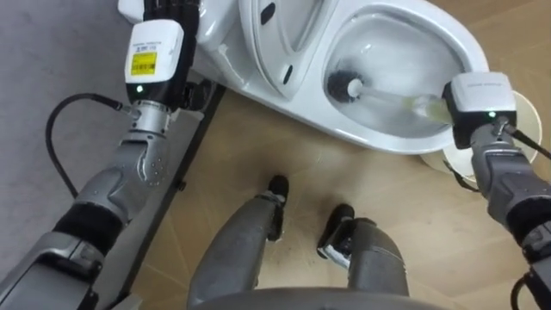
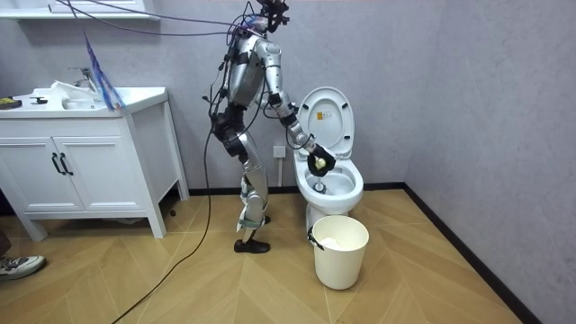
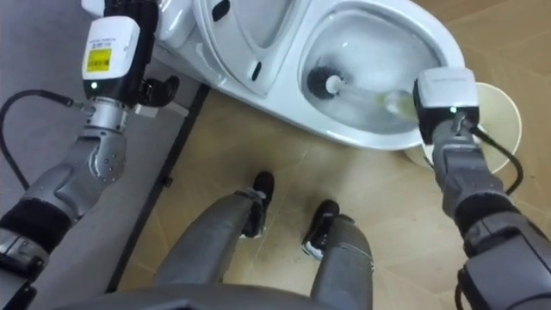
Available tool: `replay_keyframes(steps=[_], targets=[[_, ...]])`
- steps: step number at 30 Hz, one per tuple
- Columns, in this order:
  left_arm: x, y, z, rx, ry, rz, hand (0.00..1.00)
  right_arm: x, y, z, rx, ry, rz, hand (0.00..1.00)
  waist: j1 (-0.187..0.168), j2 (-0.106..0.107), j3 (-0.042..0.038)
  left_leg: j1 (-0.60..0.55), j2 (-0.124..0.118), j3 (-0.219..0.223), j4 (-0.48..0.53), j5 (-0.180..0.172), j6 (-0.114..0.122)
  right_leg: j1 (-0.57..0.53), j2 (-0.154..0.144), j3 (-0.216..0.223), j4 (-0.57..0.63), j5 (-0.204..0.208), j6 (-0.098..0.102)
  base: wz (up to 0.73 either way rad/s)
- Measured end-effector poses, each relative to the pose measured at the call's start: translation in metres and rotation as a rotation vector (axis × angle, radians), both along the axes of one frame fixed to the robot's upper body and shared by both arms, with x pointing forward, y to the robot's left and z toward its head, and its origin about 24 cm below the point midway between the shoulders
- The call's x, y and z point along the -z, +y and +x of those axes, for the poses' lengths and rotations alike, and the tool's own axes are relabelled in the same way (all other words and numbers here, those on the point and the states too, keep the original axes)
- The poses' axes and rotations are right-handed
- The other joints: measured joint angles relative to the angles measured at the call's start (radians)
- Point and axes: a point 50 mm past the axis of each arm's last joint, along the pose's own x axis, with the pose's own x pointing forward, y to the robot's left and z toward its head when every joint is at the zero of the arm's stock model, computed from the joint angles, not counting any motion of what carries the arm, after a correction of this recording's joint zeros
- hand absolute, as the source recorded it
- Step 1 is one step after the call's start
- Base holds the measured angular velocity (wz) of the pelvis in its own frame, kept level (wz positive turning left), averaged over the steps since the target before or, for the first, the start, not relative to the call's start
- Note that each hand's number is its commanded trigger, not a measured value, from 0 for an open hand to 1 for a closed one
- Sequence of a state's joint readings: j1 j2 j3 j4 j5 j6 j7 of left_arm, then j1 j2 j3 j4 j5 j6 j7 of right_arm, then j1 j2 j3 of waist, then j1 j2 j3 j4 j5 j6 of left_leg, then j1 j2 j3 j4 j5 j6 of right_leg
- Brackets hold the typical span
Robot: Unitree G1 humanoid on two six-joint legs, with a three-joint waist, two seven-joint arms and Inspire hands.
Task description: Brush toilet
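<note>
Home bathroom, probably — white toilet (image 2: 347,193), vanity cabinet (image 2: 81,171), pale bin (image 2: 340,256), wood-look floor (image 2: 180,288), grey walls (image 2: 450,90).

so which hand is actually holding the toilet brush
The right hand, at the toilet bowl rim: the toilet brush handle runs into it. The left hand is up beside the raised lid, away from the brush.
</note>
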State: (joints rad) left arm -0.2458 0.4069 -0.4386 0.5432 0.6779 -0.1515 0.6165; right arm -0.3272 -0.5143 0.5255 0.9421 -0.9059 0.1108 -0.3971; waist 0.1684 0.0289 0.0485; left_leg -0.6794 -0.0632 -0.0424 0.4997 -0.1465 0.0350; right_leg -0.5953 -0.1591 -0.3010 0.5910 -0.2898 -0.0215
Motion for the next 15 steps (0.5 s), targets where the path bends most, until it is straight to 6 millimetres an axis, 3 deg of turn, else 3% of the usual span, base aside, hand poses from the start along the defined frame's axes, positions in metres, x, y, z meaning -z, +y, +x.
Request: replay_keyframes(steps=[5, 12, 15], targets=[[0.016, -0.005, -0.01, -0.033, 0.06, -0.036, 0.0, 0.016, 0.001, -0.019, 0.023, 0.057, -0.003, 1.0, -0.012, 0.033, -0.0177, 0.054, 0.008, 0.008, -0.037, 0.0, 0.0, 0.064, 0.02, 0.0, -0.059, 0.009, 0.007, 0.01], [0.02, -0.006, -0.016, -0.053, 0.05, -0.07, 0.0, 0.019, -0.006, -0.022, 0.022, 0.065, -0.058, 1.0, 0.003, 0.037, -0.0141, 0.061, 0.019, 0.034, -0.05, 0.001, 0.0, 0.069, 0.023, -0.001, -0.07, 0.013, 0.002, -0.03], [0.016, -0.009, -0.013, -0.047, 0.037, -0.076, 0.0, 0.009, -0.013, -0.009, 0.034, 0.03, -0.067, 1.0, 0.009, 0.036, -0.0028, 0.06, 0.019, 0.037, -0.052, 0.001, 0.0, 0.062, 0.019, 0.0, -0.062, 0.012, 0.001, 0.0]])
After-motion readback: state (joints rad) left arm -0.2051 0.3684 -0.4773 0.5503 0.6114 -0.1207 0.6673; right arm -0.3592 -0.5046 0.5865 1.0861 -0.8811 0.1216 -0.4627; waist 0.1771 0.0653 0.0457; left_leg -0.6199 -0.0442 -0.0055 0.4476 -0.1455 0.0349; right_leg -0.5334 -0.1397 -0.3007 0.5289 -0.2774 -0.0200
